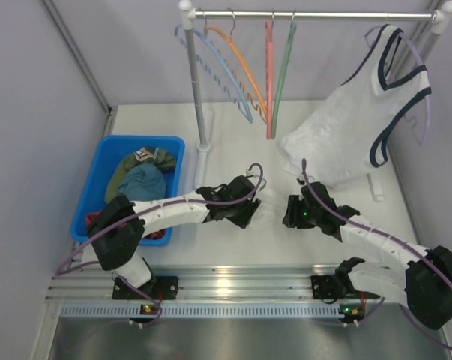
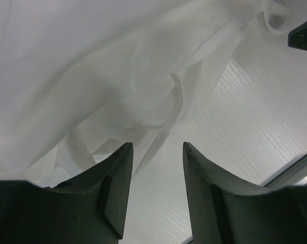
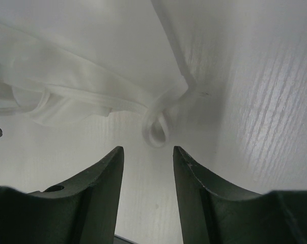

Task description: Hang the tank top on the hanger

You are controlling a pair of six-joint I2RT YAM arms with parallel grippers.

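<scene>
Tank top (image 1: 269, 204): crumpled on the table (image 1: 233, 139) between the two grippers, well apart from the hanger (image 1: 284, 67) hung on the rail (image 1: 315, 14).

Right gripper (image 3: 148, 195): jaws apart and empty, with a curled strap loop (image 3: 156, 131) dead ahead just beyond the tips, so probably the better-placed arm.

Left gripper (image 2: 156, 195): jaws apart and empty, with fabric folds ahead, massed toward the left of its view.

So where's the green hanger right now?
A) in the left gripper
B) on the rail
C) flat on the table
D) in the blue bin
B: the green hanger hangs by its hook from the rail, right next to the red hanger.
</scene>
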